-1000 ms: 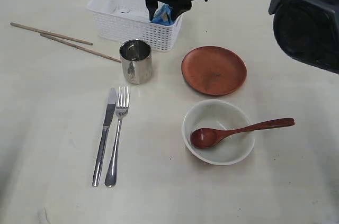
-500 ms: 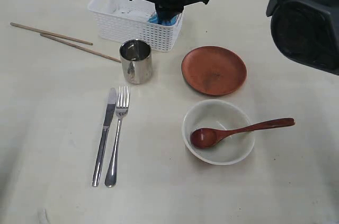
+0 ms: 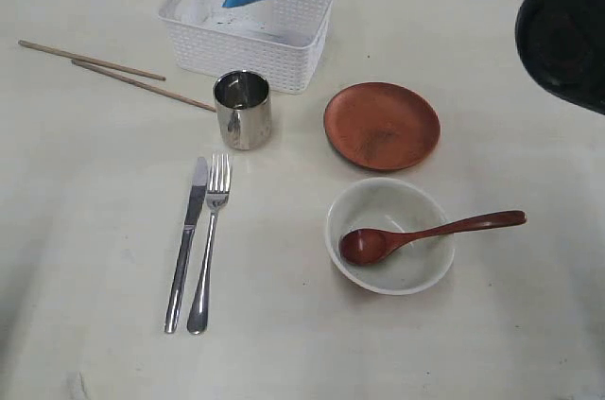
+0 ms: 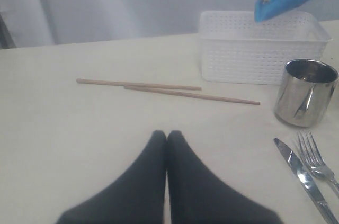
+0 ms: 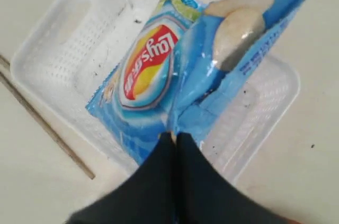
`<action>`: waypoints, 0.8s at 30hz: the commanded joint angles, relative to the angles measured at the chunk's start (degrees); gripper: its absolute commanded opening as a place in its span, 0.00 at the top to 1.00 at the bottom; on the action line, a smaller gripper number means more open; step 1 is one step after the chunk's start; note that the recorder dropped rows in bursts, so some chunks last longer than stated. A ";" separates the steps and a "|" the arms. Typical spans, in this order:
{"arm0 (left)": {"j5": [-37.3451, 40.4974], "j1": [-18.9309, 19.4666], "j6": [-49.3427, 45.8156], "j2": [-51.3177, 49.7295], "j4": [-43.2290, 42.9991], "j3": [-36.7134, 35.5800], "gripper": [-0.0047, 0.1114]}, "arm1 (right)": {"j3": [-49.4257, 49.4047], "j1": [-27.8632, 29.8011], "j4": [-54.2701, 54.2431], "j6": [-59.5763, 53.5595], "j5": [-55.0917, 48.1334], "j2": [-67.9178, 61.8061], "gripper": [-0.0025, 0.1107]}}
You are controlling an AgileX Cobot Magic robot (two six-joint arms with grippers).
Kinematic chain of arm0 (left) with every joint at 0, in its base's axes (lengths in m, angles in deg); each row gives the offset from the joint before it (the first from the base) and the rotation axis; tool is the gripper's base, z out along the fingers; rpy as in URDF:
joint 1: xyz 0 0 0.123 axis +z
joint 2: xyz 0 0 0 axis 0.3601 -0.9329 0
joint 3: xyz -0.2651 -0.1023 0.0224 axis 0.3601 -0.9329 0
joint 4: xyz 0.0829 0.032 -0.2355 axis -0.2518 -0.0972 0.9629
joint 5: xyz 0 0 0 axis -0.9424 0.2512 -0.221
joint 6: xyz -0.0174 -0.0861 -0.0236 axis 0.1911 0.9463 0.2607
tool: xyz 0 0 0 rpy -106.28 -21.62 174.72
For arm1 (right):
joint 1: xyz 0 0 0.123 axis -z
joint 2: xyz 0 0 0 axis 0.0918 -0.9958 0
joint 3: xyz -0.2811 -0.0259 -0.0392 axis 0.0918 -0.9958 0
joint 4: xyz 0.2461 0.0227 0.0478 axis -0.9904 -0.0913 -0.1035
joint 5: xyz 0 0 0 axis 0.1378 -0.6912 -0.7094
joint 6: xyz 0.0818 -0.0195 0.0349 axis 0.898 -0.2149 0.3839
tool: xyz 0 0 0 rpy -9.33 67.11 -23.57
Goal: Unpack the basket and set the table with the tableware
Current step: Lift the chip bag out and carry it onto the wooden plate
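- The right gripper (image 5: pixel 174 138) has its fingers pressed together on one edge of the blue snack packet (image 5: pixel 153 75), pinching a fold of film.
- The packet looks light, soft and slippery, so an edge pinch suits it, though it could slide out.
- It hangs tilted above the basket (image 3: pixel 284 60) at the far side of the table (image 3: pixel 95 230), with the right arm high over it.
- The left gripper (image 4: pixel 167 138), fingers together and holding nothing, hovers high above the table, well short of the chopsticks (image 4: pixel 159 89).
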State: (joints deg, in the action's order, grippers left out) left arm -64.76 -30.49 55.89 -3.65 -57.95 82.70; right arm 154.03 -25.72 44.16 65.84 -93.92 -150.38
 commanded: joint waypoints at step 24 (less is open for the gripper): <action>-0.48 0.15 0.22 0.38 0.12 -0.09 0.96 | -59.34 8.48 -6.30 -8.35 7.54 33.07 0.98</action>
State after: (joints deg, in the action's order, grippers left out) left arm -64.76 -30.49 55.89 -3.65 -57.95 82.70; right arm 98.94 -17.56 41.66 60.99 -91.20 -118.03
